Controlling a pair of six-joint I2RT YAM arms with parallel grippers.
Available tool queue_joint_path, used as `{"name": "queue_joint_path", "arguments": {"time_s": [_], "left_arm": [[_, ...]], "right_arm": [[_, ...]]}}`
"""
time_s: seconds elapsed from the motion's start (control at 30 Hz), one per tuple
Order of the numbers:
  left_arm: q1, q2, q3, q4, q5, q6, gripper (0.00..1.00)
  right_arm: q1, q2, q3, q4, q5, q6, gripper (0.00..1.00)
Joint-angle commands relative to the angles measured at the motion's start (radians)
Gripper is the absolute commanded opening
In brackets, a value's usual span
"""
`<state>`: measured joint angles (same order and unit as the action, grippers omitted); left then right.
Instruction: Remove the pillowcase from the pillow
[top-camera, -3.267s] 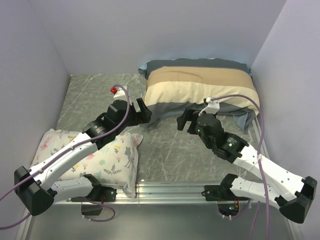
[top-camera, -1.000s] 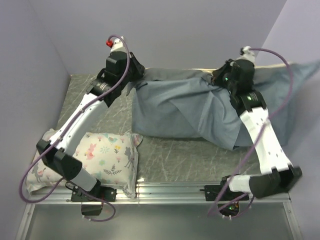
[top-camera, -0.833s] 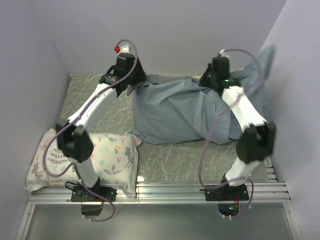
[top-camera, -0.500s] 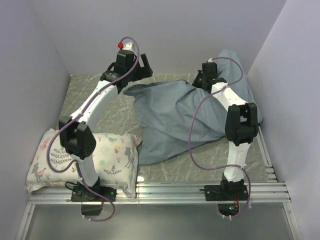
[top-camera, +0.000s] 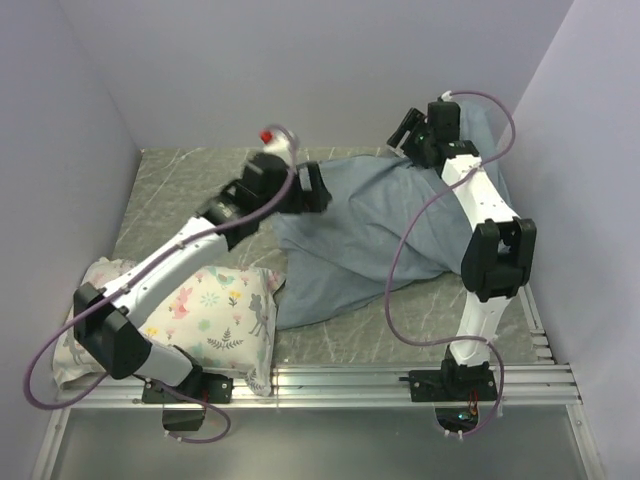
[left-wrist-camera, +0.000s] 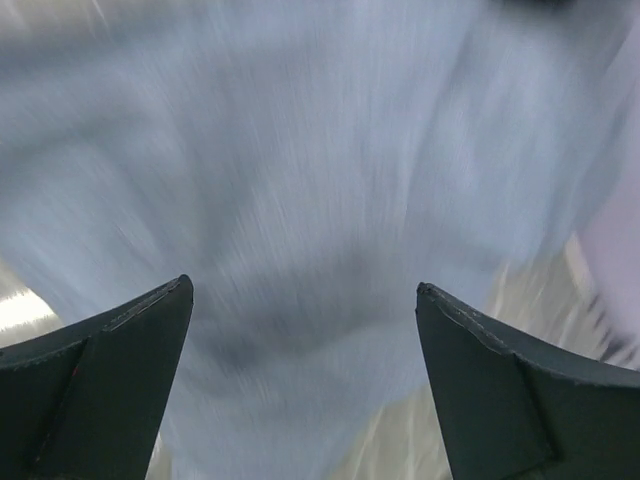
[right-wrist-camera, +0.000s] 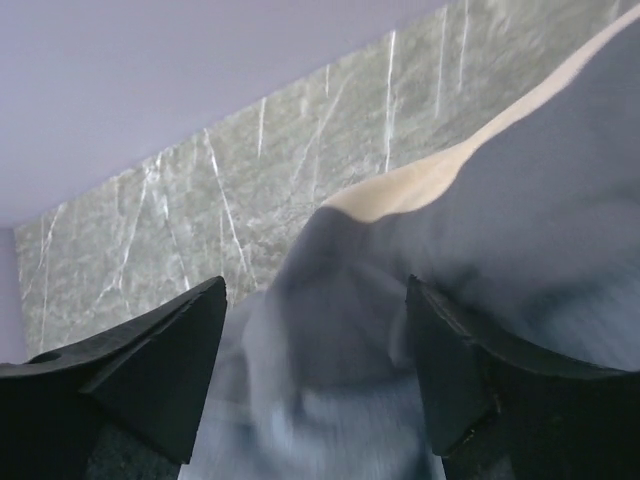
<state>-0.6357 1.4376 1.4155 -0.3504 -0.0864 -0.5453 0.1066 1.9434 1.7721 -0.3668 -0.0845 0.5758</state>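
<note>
The left gripper (left-wrist-camera: 302, 285) and right gripper (right-wrist-camera: 315, 282) have both just let go and now stand open. The pillowcase (top-camera: 370, 225) has dropped in a heap across the middle and back right. The pillow is in plain view at the front left.

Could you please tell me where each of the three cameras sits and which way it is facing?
Top external: fixed above and behind the arm bases, looking down on the table; both arms show, left gripper and right gripper by the pillowcase.
Left wrist: on the left arm, looking closely at the blurred pillowcase between its own open fingers.
Right wrist: on the right arm, facing the table and back wall past its own open fingers.
All three share the pillowcase.
</note>
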Motion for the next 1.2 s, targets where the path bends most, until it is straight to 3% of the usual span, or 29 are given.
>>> {"name": "queue_joint_path", "arguments": {"time_s": [0.0,0.2,0.3,0.4,0.43,0.53,0.67,0.8,0.97,1.17], "left_arm": [[-0.071,0.017,-0.102,-0.019,0.002,-0.036,0.99],[-0.111,0.075,-0.185,0.027,0.031,-0.051,0.99],[-0.108,0.171,-0.127,0.001,-0.002,-0.051,0.94],[-0.072,0.298,0.02,-0.07,-0.053,-0.039,0.63],[-0.059,0.326,0.098,-0.082,-0.061,-0.038,0.38],[0.022,0.408,0.222,-0.128,-0.09,-0.053,0.0],[0.149,0.432,0.287,-0.147,-0.119,-0.067,0.0],[0.26,0.411,0.287,-0.162,-0.165,-0.065,0.0],[0.401,0.382,0.266,-0.156,-0.131,-0.073,0.0],[0.427,0.365,0.29,-0.194,-0.181,-0.064,0.04]], "right_arm": [[-0.01,-0.145,0.037,-0.038,0.063,-0.057,0.8],[-0.007,-0.345,-0.124,-0.05,0.218,-0.148,0.87],[-0.005,-0.403,-0.242,-0.057,0.281,-0.172,0.89],[-0.007,-0.429,-0.374,-0.012,0.319,-0.166,0.89],[-0.008,-0.429,-0.394,-0.003,0.321,-0.166,0.89],[-0.008,-0.423,-0.453,0.022,0.327,-0.166,0.89],[-0.008,-0.417,-0.482,0.037,0.292,-0.163,0.89],[0.001,-0.419,-0.499,0.052,0.159,-0.146,0.87],[0.045,-0.488,-0.582,0.118,0.088,-0.116,0.86],[0.051,-0.604,-0.692,0.163,0.161,-0.077,0.87]]}}
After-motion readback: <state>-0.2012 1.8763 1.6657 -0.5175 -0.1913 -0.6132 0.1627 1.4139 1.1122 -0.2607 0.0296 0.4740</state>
